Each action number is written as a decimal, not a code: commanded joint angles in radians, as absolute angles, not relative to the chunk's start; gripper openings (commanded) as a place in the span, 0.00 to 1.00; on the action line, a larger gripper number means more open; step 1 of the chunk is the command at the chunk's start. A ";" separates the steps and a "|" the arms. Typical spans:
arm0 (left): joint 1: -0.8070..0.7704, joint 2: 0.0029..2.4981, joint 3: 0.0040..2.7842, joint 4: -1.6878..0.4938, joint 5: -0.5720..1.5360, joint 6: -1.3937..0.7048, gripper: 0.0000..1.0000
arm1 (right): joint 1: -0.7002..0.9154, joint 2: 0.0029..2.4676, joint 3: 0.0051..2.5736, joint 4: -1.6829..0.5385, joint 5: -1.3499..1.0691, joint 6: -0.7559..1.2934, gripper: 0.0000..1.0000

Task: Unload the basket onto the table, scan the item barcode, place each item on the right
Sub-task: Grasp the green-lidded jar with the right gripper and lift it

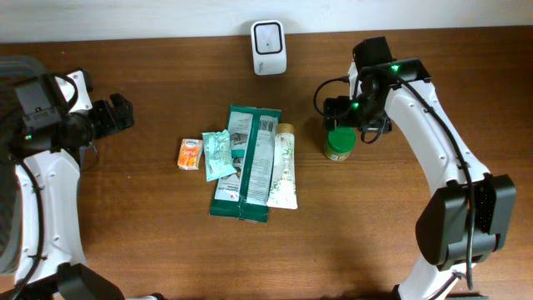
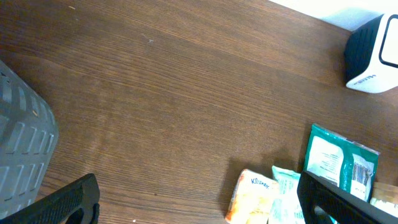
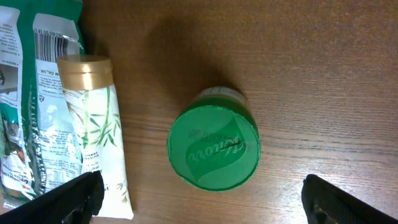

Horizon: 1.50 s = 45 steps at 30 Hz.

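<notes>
Overhead: your scanner, a white box, sits at the far edge of the table, mid-width. The items lie in a cluster at centre. From the left they are an orange packet, a small teal packet, a long green packet and a tube with a gold cap. The green-lidded jar stands upright just beside the tube, apart from the cluster. The right gripper hangs right over the jar. The left gripper is well off to the left, over bare wood.

Left wrist: left gripper is spread wide with nothing between the fingers. You see bare table ahead and a grey slotted container at the left edge. The scanner is top right, and the orange packet and a green packet are lower right.

Right wrist: right gripper is fully released, with fingers at the frame's bottom corners. The jar is seen lid-up between them and the fingers are clear of it. The tube lies to its left, not touching. The green packet beyond it shows a barcode face-up.
</notes>
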<state>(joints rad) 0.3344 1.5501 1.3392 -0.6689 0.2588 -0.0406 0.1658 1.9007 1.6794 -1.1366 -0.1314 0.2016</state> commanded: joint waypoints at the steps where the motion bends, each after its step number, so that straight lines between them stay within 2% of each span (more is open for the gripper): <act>1: 0.341 1.533 1.359 -0.668 0.273 -0.021 0.99 | 0.163 1.885 1.693 -1.127 -0.119 0.185 0.98; 8: 0.341 1.533 1.359 -0.668 0.273 -0.021 0.99 | 0.165 1.887 1.692 -1.084 -0.126 0.161 0.98; 13: 0.341 1.533 1.359 -0.667 0.273 -0.021 0.99 | 0.169 1.937 1.683 -1.104 -0.118 -0.104 0.98; 23: 0.341 1.533 1.359 -0.668 0.273 -0.021 0.99 | 0.170 2.025 1.674 -1.108 -0.127 -0.267 0.98; 26: 0.341 1.533 1.359 -0.667 0.273 -0.021 0.99 | 0.170 2.033 1.665 -1.118 -0.200 -0.386 0.98; 30: 0.342 1.533 1.359 -0.667 0.273 -0.021 0.99 | 0.170 2.079 1.626 -1.095 -0.194 -0.389 0.99; 32: 0.341 1.533 1.359 -0.667 0.273 -0.021 0.99 | 0.170 2.082 1.626 -1.100 -0.159 -0.388 0.94; 36: 0.341 1.533 1.359 -0.667 0.273 -0.021 0.99 | 0.169 2.080 1.629 -1.092 -0.142 -0.302 0.77; 42: 0.341 1.533 1.359 -0.667 0.273 -0.021 0.99 | 0.169 2.080 1.680 -1.116 -0.142 0.067 0.75; 45: 0.341 1.533 1.359 -0.667 0.273 -0.021 0.99 | 0.169 2.080 1.680 -1.119 -0.142 0.284 0.68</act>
<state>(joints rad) 0.3344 1.5501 1.3392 -0.6689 0.2588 -0.0406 0.1661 2.0811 1.6588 -1.1175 -0.1501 0.0742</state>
